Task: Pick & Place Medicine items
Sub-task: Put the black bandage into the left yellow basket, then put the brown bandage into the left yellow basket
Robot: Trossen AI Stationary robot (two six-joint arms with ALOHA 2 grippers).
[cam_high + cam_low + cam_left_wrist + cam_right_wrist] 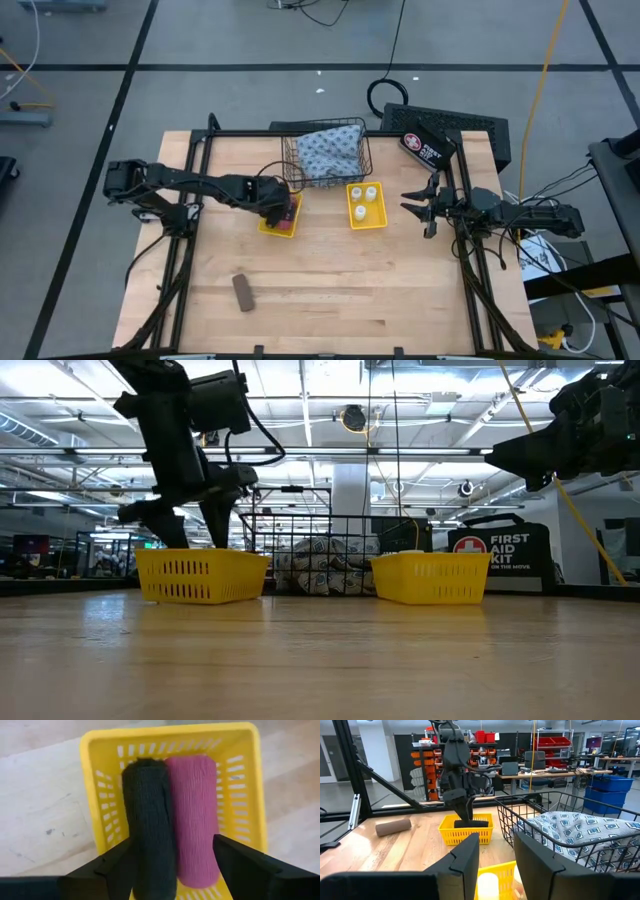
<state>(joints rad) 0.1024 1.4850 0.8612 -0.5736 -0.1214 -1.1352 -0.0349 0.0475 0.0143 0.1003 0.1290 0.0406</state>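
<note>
The black piece (150, 825) and the pink piece (195, 815) lie side by side in the left yellow tray (268, 228). My left gripper (175, 865) is open, lowered into that tray (200, 578), with one finger on each outer side of the pair. Three white bottles (365, 197) stand in the right yellow tray (367, 222). The blue-grey pouch (328, 152) lies in the wire basket (290, 165). The brown piece (243, 291) lies on its side on the bare table near the near edge. My right gripper (420, 207) hovers mostly shut to the right of the bottle tray. My left gripper comes from above with its fingers (120, 865) close beside the black piece's outer side (135, 845) and the pink piece's outer side (212, 845). Whether the fingers touch them I cannot tell. Both pieces rest on the tray floor.
A black first aid kit (425, 148) sits at the table's far right corner to the right of the basket. A dark frame (190, 200) runs along the table's sides. Bare wood spreads across the near half around the brown piece.
</note>
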